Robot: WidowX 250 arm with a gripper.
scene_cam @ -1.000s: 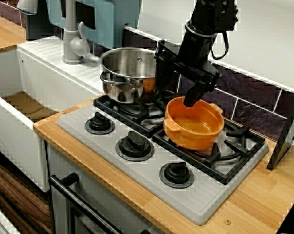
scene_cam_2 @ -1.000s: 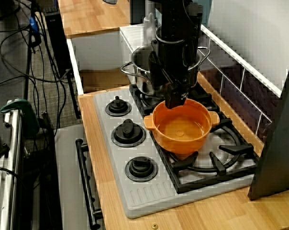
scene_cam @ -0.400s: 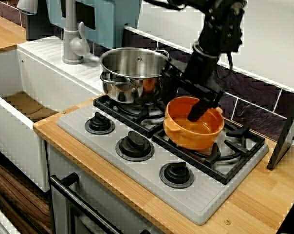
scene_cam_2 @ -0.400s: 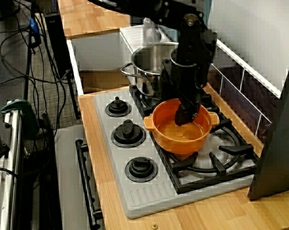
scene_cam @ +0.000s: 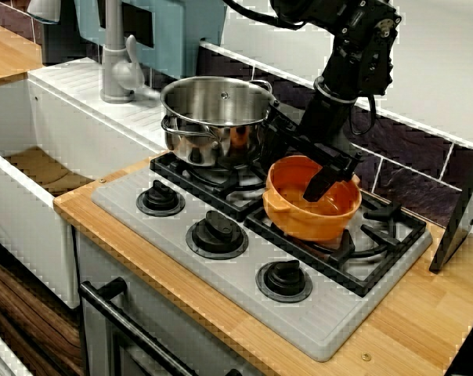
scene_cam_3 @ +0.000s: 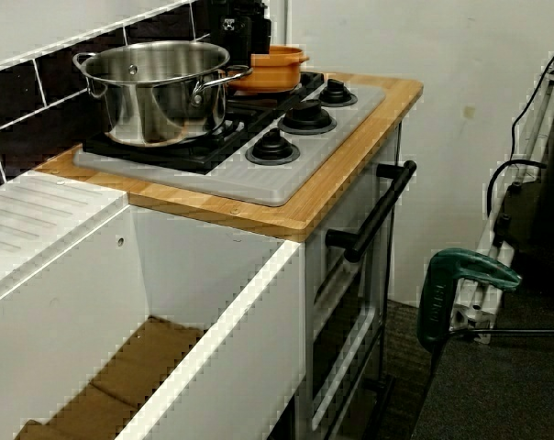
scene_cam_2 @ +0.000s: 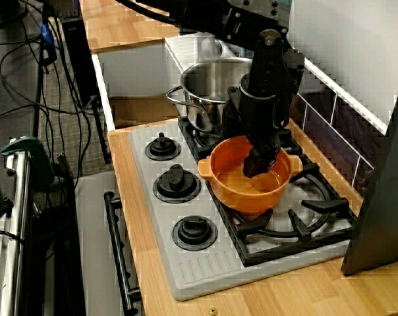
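Tool (scene_cam: 319, 182) angled down inside orange pot (scene_cam: 299, 219), tip near rear inner wall; whether clenched or released, cannot tell. Steel pot (scene_cam: 209, 137) just beside, left.

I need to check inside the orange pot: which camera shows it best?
The high view from the stove's end: the orange pot shows rim and floor, gripper inside. The front view is more side-on; the low sink-side view gives a sliver behind the steel pot.
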